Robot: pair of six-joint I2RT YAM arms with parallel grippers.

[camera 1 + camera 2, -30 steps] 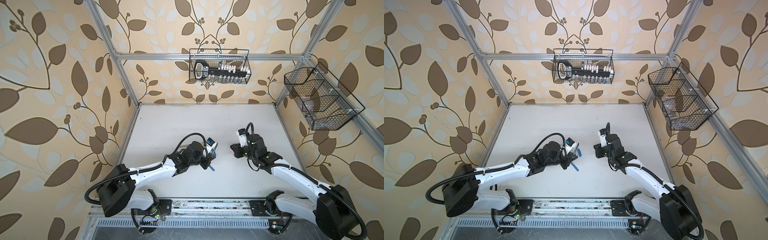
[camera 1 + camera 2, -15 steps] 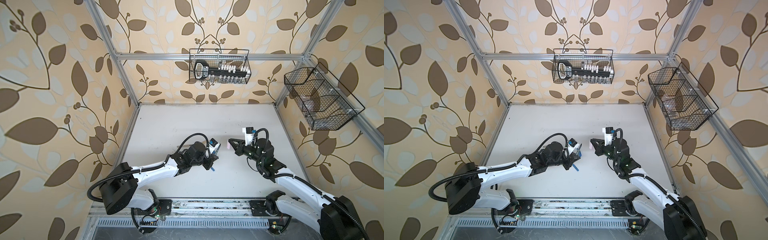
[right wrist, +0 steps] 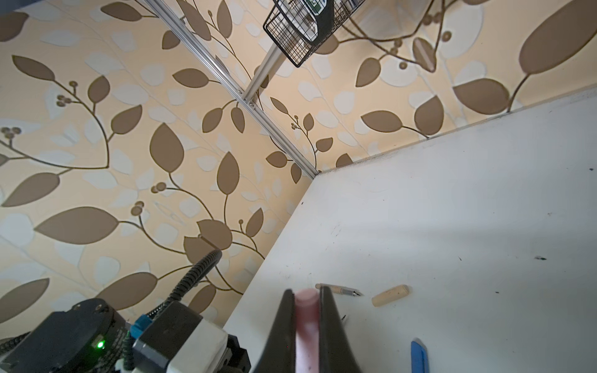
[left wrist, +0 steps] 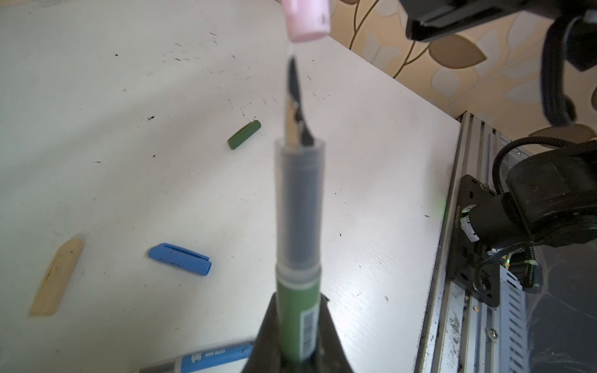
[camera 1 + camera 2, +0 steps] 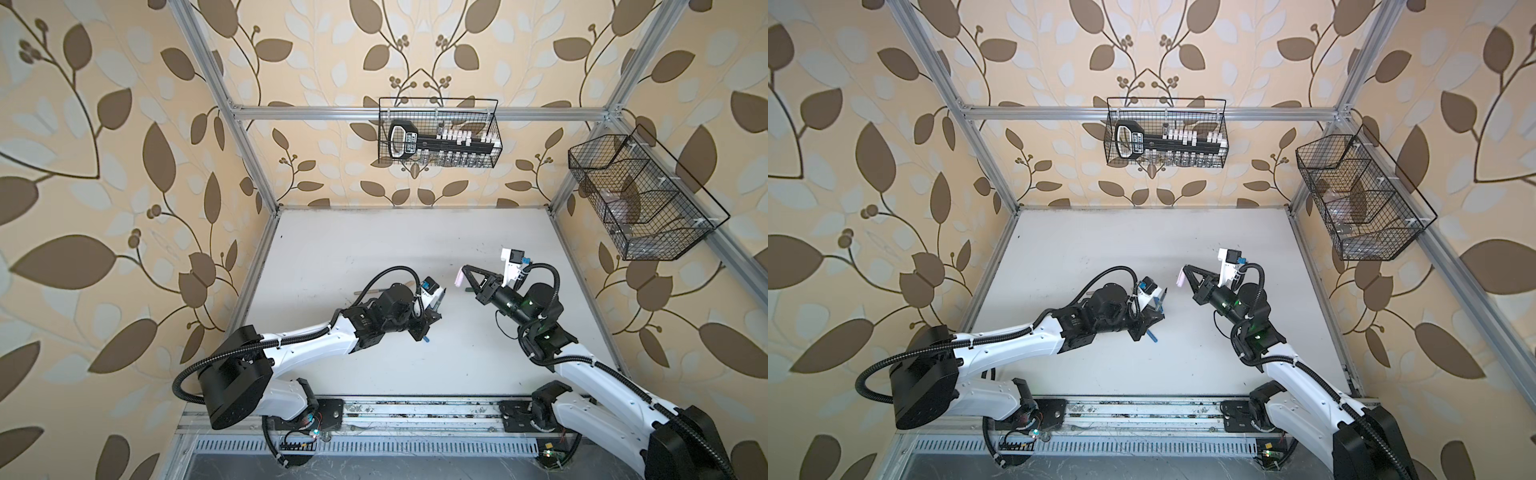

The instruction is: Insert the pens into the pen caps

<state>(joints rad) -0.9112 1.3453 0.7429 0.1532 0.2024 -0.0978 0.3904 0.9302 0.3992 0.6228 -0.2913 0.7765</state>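
My left gripper (image 4: 298, 300) is shut on a green pen (image 4: 298, 226) by its barrel. The dark nib points at a pink pen cap (image 4: 307, 19), just short of its mouth. My right gripper (image 3: 307, 295) is shut on that pink cap (image 3: 306, 318). In both top views the two grippers face each other above the table's middle: left gripper (image 5: 433, 316), pink cap, right gripper (image 5: 467, 272). A green cap (image 4: 244, 134), a blue cap (image 4: 180, 259), a tan cap (image 4: 56, 274) and a blue pen (image 4: 210, 357) lie on the table. A tan pen (image 3: 339, 289) lies near the tan cap (image 3: 390, 295).
The white table (image 5: 374, 237) is walled in by an aluminium frame. One wire basket (image 5: 439, 133) hangs on the back wall and another (image 5: 640, 199) on the right wall. The rail with both arm bases (image 5: 415, 411) runs along the front edge.
My right gripper has lifted and swung to point left, bringing the pink cap towards the left gripper. My left gripper has shifted slightly right with the green pen.
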